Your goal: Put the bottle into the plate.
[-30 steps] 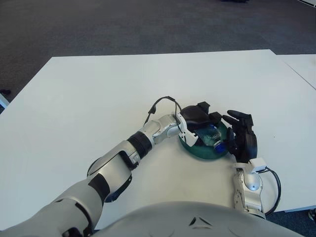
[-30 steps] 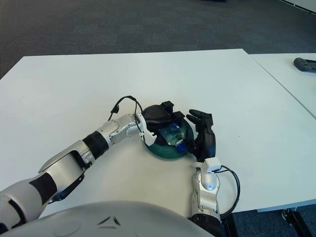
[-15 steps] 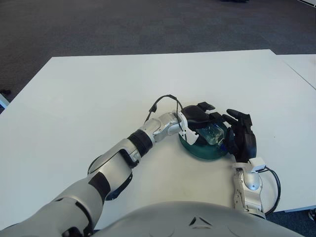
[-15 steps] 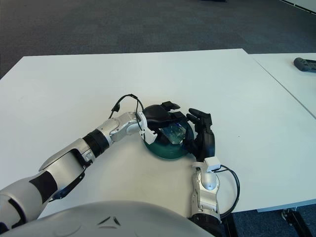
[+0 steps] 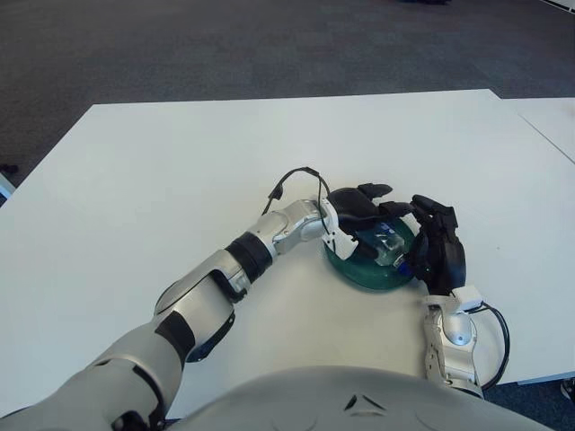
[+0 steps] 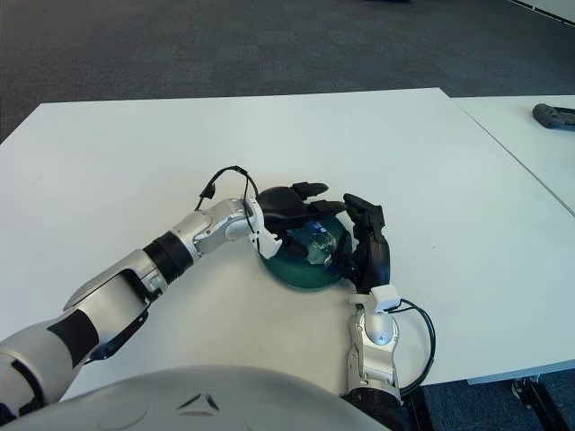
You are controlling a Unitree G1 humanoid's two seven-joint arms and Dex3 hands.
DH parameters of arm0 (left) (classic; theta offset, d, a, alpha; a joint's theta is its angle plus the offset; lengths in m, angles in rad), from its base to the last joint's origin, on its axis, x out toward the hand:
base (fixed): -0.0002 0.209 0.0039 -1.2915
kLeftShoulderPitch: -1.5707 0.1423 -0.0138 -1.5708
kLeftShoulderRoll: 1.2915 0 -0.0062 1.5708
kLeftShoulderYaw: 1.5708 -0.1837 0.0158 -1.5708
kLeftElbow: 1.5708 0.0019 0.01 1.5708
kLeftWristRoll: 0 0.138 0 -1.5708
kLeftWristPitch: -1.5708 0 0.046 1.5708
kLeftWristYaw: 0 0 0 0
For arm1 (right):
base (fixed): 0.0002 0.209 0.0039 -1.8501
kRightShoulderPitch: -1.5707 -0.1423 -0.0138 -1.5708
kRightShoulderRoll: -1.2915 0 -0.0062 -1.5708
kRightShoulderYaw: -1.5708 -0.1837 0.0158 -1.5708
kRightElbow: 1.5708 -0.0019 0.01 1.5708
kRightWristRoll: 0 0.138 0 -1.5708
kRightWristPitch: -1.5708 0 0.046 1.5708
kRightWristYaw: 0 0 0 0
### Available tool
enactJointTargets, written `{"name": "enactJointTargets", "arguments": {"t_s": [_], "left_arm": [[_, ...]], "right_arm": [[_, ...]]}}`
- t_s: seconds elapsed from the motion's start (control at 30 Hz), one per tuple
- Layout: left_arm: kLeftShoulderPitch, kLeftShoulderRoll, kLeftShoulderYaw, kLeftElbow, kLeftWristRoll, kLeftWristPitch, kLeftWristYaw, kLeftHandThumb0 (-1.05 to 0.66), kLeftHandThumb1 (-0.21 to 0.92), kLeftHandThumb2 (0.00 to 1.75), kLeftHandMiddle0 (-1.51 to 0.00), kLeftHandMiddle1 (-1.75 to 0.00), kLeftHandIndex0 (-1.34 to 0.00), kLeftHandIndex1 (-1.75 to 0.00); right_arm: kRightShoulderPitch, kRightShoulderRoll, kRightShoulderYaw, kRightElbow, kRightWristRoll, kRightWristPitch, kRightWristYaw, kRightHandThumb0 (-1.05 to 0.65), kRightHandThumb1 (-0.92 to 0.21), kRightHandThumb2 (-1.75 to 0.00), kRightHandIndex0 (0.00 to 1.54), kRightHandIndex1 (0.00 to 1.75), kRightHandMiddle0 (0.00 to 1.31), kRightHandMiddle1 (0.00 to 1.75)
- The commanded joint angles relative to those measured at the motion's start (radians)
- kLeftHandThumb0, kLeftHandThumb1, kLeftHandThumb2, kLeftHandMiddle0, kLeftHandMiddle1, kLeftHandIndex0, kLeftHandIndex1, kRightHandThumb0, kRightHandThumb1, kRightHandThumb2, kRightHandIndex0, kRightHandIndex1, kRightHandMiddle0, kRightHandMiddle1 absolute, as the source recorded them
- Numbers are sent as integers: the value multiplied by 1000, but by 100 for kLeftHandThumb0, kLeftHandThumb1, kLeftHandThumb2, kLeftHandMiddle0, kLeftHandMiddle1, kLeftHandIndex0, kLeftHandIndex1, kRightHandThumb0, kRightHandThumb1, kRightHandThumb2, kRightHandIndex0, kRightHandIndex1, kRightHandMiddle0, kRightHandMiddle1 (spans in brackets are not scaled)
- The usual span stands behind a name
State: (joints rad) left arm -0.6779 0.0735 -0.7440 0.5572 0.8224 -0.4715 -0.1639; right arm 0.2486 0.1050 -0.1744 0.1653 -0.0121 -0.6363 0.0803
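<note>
Left eye view: bottle [image 5: 387,244] lying in plate [image 5: 359,272], blue cap toward right hand [image 5: 437,251]; left hand [image 5: 364,208] fingers spread above, gripping nothing.

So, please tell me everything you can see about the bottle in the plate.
The bottle is small, of clear plastic, with a blue cap toward the robot. It lies on its side in the dark green plate. The left hand reaches over it from the left with fingers spread; whether they touch it, I cannot tell. The right hand stands at the plate's right edge, close to the cap.
</note>
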Motion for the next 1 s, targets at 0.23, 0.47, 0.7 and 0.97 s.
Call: {"name": "enactJointTargets", "arguments": {"t_s": [0.23, 0.47, 0.7, 0.97], "left_arm": [[-17, 113, 150, -176, -37, -12, 78, -105, 92, 84, 0, 0, 0, 0], [20, 194, 231, -297, -38, 9, 80, -105, 92, 94, 0, 0, 0, 0], [74, 205, 293, -342, -42, 79, 108, -105, 92, 106, -11, -3, -2, -23], [173, 123, 407, -267, -171, 90, 272, -94, 92, 110, -44, -12, -10, -96]], "right_arm": [[74, 131, 24, 348, -4, -19, -128, -74, -92, -76, 44, 106, 19, 132], [66, 126, 27, 344, 14, -1, -144, -70, -92, -72, 47, 116, 17, 138], [47, 116, 8, 364, 66, 18, -120, -65, -92, -71, 50, 119, 21, 140], [31, 109, 1, 377, 71, 23, -112, -62, -92, -71, 52, 119, 20, 136]]}}
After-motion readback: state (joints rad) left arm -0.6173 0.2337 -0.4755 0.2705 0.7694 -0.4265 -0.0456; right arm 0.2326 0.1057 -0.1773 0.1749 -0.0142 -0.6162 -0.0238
